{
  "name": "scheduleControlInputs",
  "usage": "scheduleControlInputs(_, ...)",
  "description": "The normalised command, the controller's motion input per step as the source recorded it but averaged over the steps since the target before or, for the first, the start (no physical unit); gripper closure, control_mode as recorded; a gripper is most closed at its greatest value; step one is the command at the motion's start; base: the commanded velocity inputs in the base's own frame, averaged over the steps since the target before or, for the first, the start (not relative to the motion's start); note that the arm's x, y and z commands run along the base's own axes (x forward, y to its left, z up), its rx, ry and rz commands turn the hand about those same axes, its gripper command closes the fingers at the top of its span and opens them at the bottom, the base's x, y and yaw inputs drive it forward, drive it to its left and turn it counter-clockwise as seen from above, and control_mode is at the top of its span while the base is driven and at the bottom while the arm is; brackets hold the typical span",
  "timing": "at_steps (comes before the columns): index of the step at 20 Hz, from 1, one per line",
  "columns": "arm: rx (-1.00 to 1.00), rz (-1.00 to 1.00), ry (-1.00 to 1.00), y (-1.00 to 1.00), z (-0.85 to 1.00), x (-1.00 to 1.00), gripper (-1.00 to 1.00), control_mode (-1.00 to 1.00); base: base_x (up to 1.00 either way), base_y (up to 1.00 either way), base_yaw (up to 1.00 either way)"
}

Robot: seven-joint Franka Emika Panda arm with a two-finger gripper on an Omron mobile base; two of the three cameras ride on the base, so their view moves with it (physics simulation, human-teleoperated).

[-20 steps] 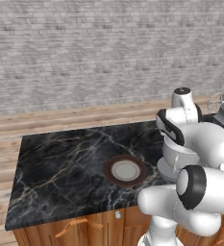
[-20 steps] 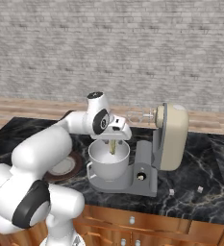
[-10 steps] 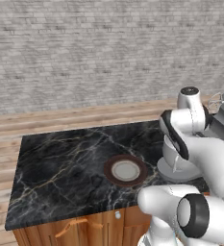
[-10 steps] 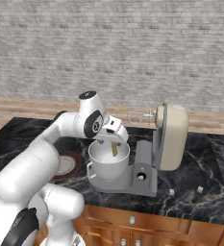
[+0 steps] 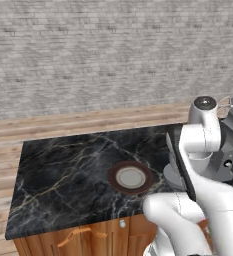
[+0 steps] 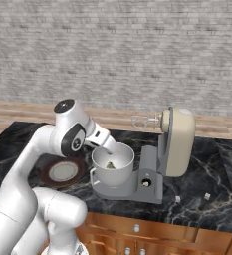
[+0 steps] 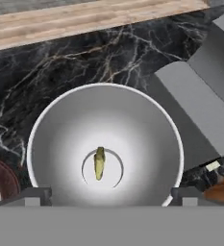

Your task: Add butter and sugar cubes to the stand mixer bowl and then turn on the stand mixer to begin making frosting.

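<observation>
- The gripper hangs over the stand mixer bowl with its jaws spread wide and nothing between them; in the hand view one dark fingertip shows near each side of the bowl's rim.
- The butter lies on the bottom of the stand mixer bowl, at its middle, free of the fingers; in the right base view it is a small pale yellow-green piece inside the bowl.
- The bowl sits on the grey base of the stand mixer, whose cream head is tilted up with the wire whisk pointing out above the bowl.
- A brown-rimmed plate rests on the black marble counter just beside the mixer's base, on the robot's left.
- Two small white sugar cubes lie on the counter to the right of the mixer, well apart from the bowl.
- Beyond the counter are a wooden floor and a grey brick wall.
</observation>
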Motion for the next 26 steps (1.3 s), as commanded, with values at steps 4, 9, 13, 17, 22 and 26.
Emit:
scheduleControlInputs(4,0.0,-0.13,-0.23,0.28,0.43,-0.81,-1.0,-1.0,0.0,0.0,0.0)
scheduleControlInputs(9,0.0,-0.16,-0.19,-0.01,0.28,-1.0,-1.0,-1.0,0.0,0.0,0.0)
scheduleControlInputs(13,0.04,-0.13,-0.13,-0.54,0.15,-0.86,-1.0,-1.0,0.0,0.0,0.0)
scheduleControlInputs(17,0.08,-0.08,-0.06,-0.77,0.07,-0.6,-1.0,-1.0,0.0,0.0,0.0)
scheduleControlInputs(22,0.09,-0.01,-0.07,-0.85,0.0,-0.44,-1.0,-1.0,0.0,0.0,0.0)
scheduleControlInputs(26,0.04,0.01,-0.01,-0.62,-0.16,-0.03,-1.0,-1.0,0.0,0.0,0.0)
